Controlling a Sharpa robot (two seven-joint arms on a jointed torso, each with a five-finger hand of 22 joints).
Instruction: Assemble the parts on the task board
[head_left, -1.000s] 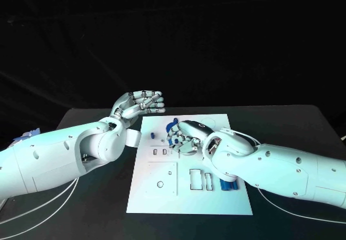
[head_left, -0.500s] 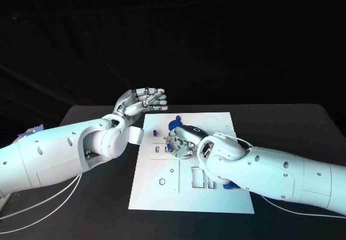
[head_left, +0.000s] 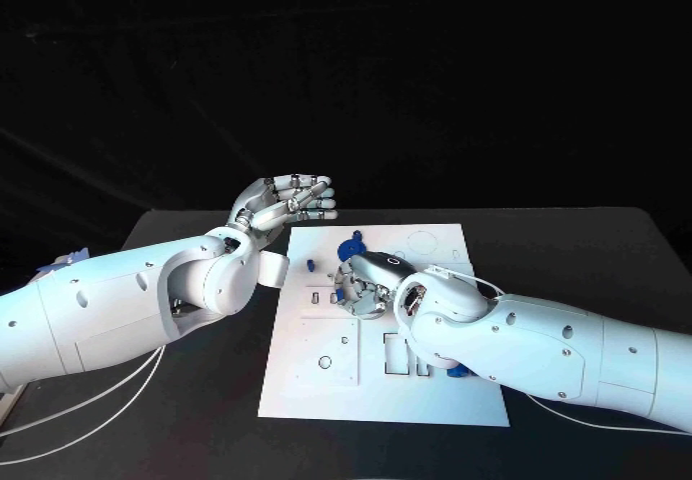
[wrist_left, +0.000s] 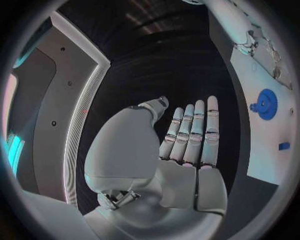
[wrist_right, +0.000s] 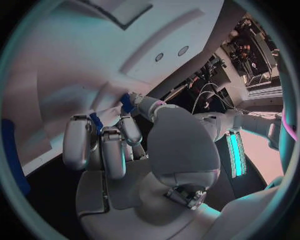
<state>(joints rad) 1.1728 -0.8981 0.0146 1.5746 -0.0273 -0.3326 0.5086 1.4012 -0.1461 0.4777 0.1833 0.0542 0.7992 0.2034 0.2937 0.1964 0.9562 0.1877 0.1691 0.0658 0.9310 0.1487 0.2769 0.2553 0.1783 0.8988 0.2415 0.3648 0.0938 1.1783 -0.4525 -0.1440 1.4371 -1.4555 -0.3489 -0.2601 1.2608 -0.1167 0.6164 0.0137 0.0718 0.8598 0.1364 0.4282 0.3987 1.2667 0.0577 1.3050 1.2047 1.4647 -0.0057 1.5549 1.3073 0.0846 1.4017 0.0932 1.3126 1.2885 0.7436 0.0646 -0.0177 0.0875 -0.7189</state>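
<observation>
The white task board (head_left: 378, 400) lies mid-bench; the right hand (head_left: 364, 285) curls down onto its upper middle, pinching a small blue part (wrist_right: 96, 121); a blue gear (head_left: 348, 245) sits just beyond; the left hand (head_left: 284, 203) hangs raised off the board's far left corner, fingers straight, holding nothing.

no readable text, label or number — neither on the task board (head_left: 378, 390) nor elsewhere
</observation>
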